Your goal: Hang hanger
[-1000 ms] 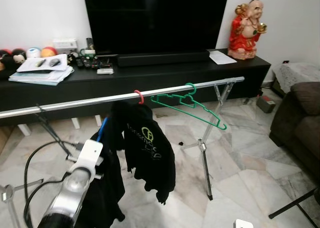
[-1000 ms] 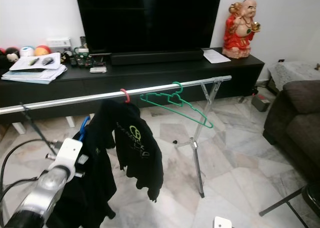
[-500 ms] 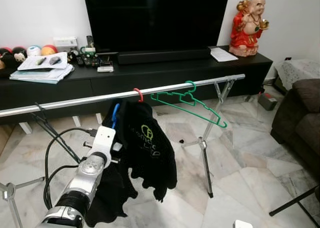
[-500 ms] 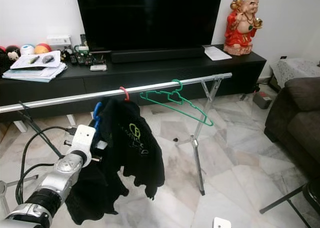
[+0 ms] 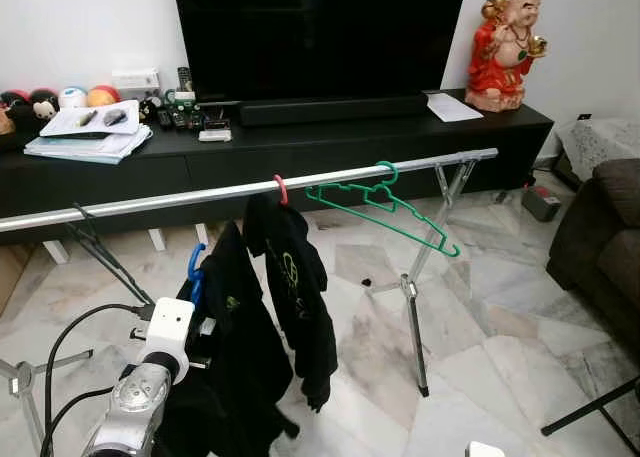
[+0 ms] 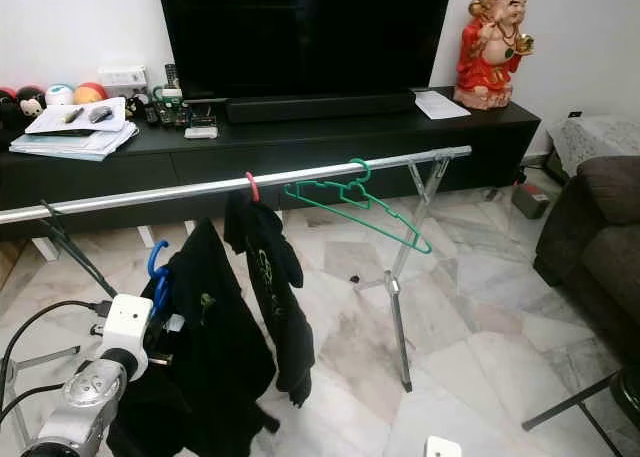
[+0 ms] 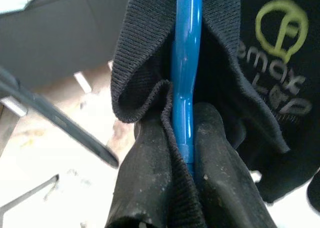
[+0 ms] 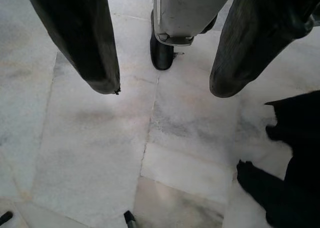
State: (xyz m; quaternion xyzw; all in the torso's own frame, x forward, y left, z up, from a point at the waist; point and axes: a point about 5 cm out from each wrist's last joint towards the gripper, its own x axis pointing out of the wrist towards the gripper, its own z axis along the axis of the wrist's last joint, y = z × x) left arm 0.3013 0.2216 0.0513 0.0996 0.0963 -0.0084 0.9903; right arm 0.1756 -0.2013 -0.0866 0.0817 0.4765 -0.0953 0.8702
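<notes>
The left gripper [image 7: 186, 153] was clamped tight on a glossy blue plastic hanger [image 7: 186, 63] draped in black knit fabric, held below the shiny metal rail [image 5: 200, 198].

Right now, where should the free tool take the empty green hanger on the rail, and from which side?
Grip the green hanger at its short neck just under the hook, coming in from the robot's side of the rail. It hangs bare with open space around it, and its arm slants down toward the rack leg, so the neck is the steadiest, nearest part. The right tool looks open.
</notes>
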